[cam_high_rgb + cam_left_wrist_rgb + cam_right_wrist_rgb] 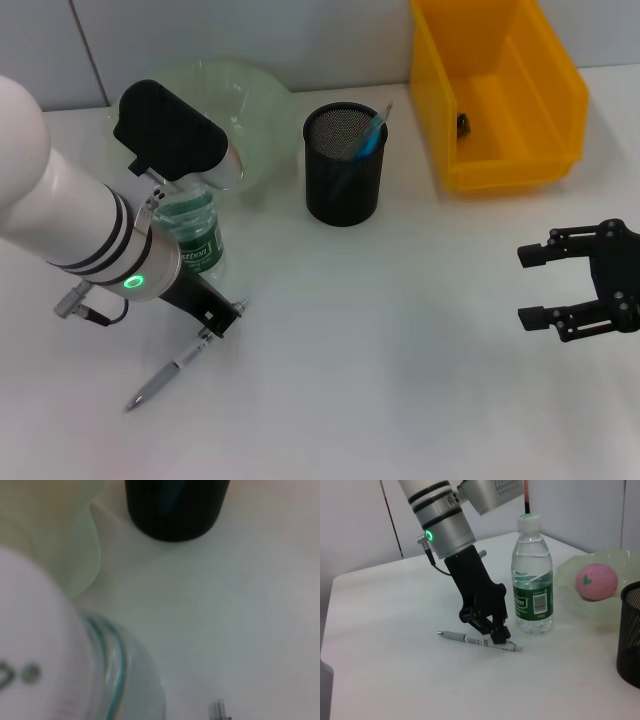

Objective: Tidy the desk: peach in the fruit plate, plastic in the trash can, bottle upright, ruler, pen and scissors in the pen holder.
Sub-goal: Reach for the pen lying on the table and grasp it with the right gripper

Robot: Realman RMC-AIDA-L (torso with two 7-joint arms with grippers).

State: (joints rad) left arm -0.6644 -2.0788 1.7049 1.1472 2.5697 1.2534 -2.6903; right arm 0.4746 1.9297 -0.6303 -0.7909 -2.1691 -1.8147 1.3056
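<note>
My left gripper point(218, 320) is down on the table, its fingertips closed on the clip end of a silver pen point(165, 378) that lies flat; both show in the right wrist view, the gripper point(495, 632) and the pen point(475, 640). A clear water bottle point(192, 240) with a green label stands upright right beside that arm. The pink peach point(596, 581) sits in the pale green fruit plate point(250, 90). The black mesh pen holder point(345, 165) holds a blue tool. My right gripper point(585, 285) is open and empty at the right edge.
A yellow bin point(505, 160) stands at the back right with a small dark item point(464, 123) inside. The left wrist view shows the bottle's white cap point(30, 655) close up, with the pen holder point(175, 505) farther off.
</note>
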